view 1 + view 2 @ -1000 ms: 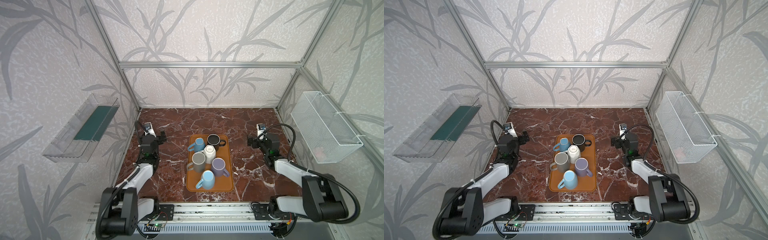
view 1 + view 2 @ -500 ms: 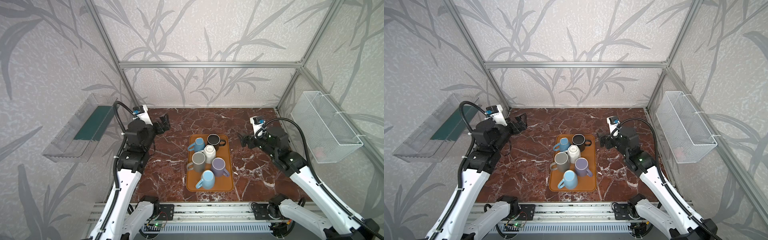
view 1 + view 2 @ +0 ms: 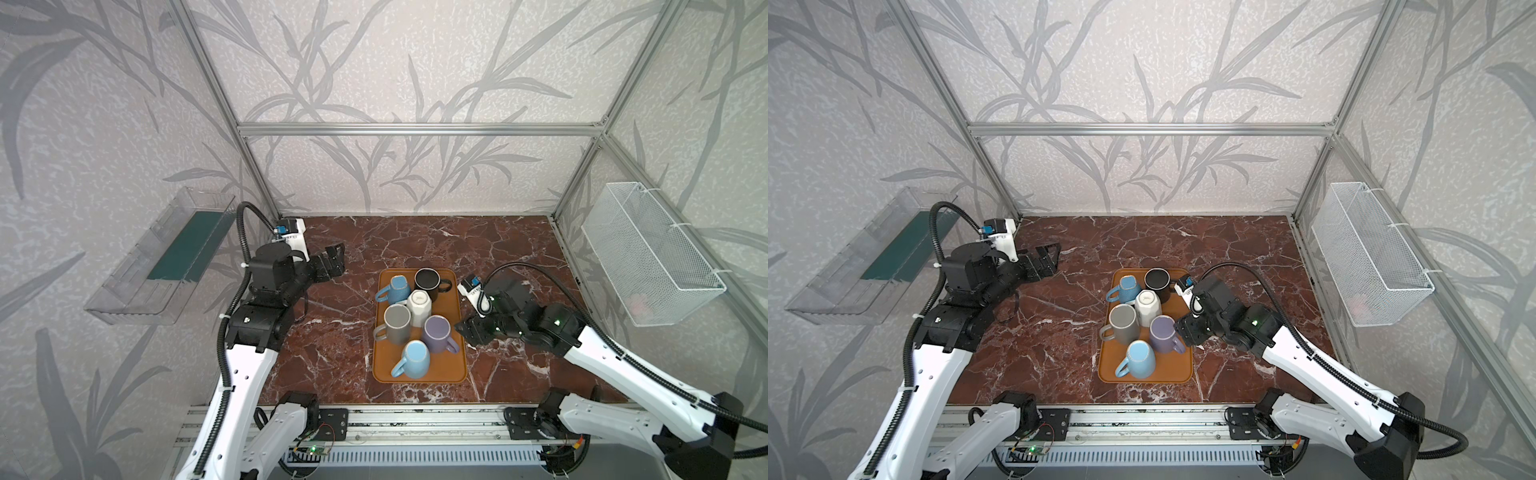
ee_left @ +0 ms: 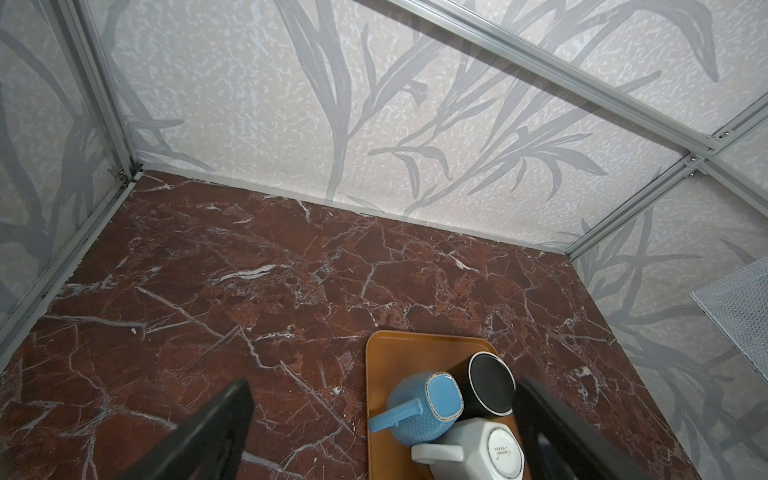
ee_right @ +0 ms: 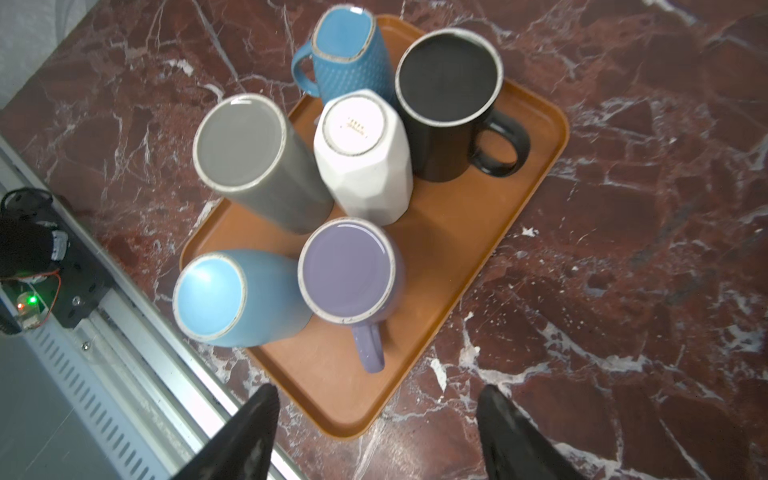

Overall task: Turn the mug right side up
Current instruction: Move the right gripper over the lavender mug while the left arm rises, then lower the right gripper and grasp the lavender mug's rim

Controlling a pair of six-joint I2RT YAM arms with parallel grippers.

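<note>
An orange tray [image 3: 449,365] [image 3: 1173,370] in the middle of the marble table holds several mugs, all base up. They are a textured blue mug [image 3: 397,287], a black one [image 3: 428,279], a white one [image 3: 419,301], a grey one [image 3: 398,322], a purple one [image 3: 437,331] [image 5: 349,270] and a light blue one [image 3: 415,357]. My right gripper [image 3: 465,332] [image 3: 1183,330] [image 5: 378,392] hovers open by the tray's right edge, next to the purple mug and holding nothing. My left gripper [image 3: 334,259] [image 3: 1048,259] [image 4: 380,386] hangs open and empty, to the left of the tray.
A white wire basket [image 3: 648,257] hangs on the right wall and a clear plastic shelf [image 3: 166,257] on the left wall. An aluminium rail [image 3: 415,419] with the arm bases runs along the table's front edge. Bare marble [image 3: 415,241] lies behind the tray.
Both arms have risen from their folded pose low at the table's sides. The right gripper has swung in to the tray's right edge; the left one has lifted and points toward the tray.
</note>
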